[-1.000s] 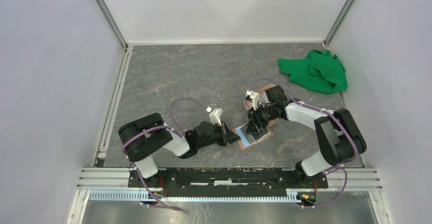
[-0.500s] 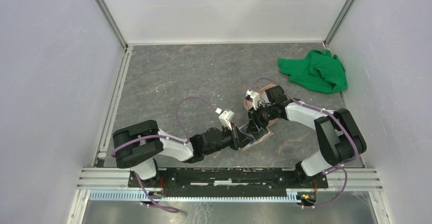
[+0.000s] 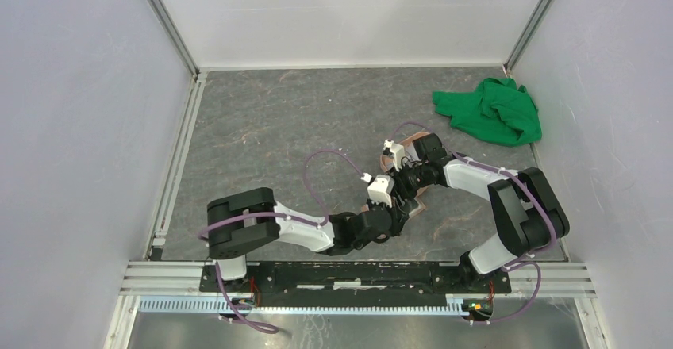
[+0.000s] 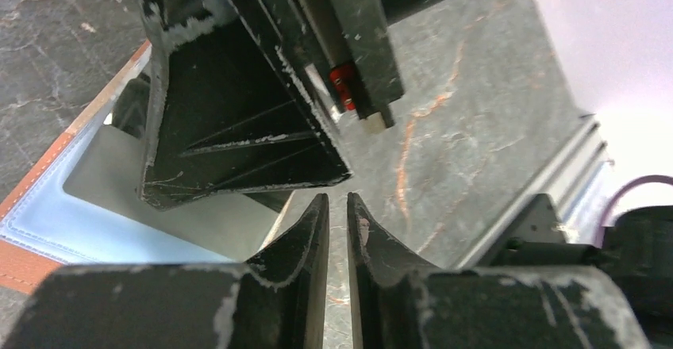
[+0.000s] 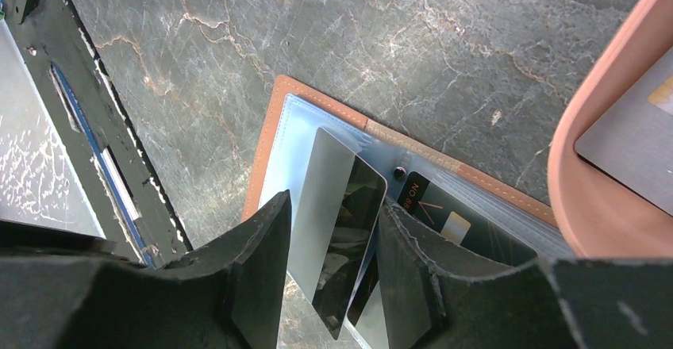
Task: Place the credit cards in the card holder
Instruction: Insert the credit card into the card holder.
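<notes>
Top view, left to right: the left arm reaches along the near part of the tabletop [image 3: 301, 127] and its left end effector [image 3: 401, 210] meets the right end effector [image 3: 403, 184] just right of centre. The two together cover most of the card holder. Behind them sits a pink tray [image 3: 409, 137]. A green cloth [image 3: 492, 113] lies at the far right corner.

Left wrist view: the left end effector [image 4: 337, 206] has its fingers [image 4: 298, 238] close together, with only a narrow slit between them and nothing in it. The card holder [image 4: 48, 230] lies open at lower left, its tan border framing a pale blue lining. The black body of the right end effector fills the upper centre, directly over the holder.

Right wrist view: this view alone shows the grip. The right end effector [image 5: 333, 206] pinches one reflective credit card [image 5: 329, 182] by its long edges. The card is tilted, its far end over the open card holder [image 5: 287, 131]. A black card [image 5: 432, 206] sits in a clear pocket of the holder, just right of the held card. At the right edge, the tray [image 5: 579, 182] holds a grey card [image 5: 635, 139]. The tray rim is just beside the holder; whether they touch cannot be told.
</notes>
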`<state>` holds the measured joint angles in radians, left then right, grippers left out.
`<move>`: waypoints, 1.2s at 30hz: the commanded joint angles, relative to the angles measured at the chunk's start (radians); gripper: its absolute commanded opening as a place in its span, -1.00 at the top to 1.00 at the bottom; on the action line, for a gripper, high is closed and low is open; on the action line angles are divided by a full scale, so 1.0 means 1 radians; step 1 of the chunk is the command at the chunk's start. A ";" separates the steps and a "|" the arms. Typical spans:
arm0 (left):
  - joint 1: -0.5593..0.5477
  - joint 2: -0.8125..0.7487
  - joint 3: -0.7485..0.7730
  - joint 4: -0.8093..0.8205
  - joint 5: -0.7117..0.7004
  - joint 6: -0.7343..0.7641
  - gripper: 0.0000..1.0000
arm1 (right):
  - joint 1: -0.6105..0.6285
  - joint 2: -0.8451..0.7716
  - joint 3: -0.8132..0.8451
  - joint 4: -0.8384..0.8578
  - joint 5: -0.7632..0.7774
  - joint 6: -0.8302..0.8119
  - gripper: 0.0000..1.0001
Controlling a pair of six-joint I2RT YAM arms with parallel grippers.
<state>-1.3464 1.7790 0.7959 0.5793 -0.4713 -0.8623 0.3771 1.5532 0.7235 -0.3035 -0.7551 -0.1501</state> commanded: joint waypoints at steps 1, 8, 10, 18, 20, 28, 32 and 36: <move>-0.023 0.045 0.087 -0.119 -0.124 0.052 0.59 | 0.000 -0.002 0.013 0.014 -0.006 -0.004 0.03; -0.023 0.077 0.165 -0.196 -0.261 0.071 0.60 | 0.001 -0.006 0.011 0.014 0.008 -0.008 0.03; -0.023 0.098 0.202 -0.244 -0.291 0.061 0.60 | 0.001 -0.005 0.012 0.013 0.008 -0.008 0.03; -0.023 0.155 0.263 -0.298 -0.300 0.014 0.63 | 0.002 -0.006 0.013 0.012 0.008 -0.011 0.02; -0.023 0.157 0.265 -0.282 -0.296 0.023 0.64 | 0.001 -0.005 0.014 0.012 0.005 -0.011 0.02; -0.024 0.141 0.240 -0.126 -0.274 0.086 0.67 | 0.001 -0.002 0.014 0.008 -0.001 -0.011 0.02; -0.025 0.176 0.272 -0.129 -0.273 0.092 0.67 | 0.002 -0.001 0.016 0.007 -0.003 -0.013 0.02; -0.025 0.202 0.286 -0.150 -0.287 0.087 0.67 | 0.001 0.000 0.018 0.001 -0.004 -0.020 0.01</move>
<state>-1.3827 1.9507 1.0286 0.3695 -0.6868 -0.8204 0.3721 1.5532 0.7235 -0.2821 -0.7471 -0.1547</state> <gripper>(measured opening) 0.167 0.489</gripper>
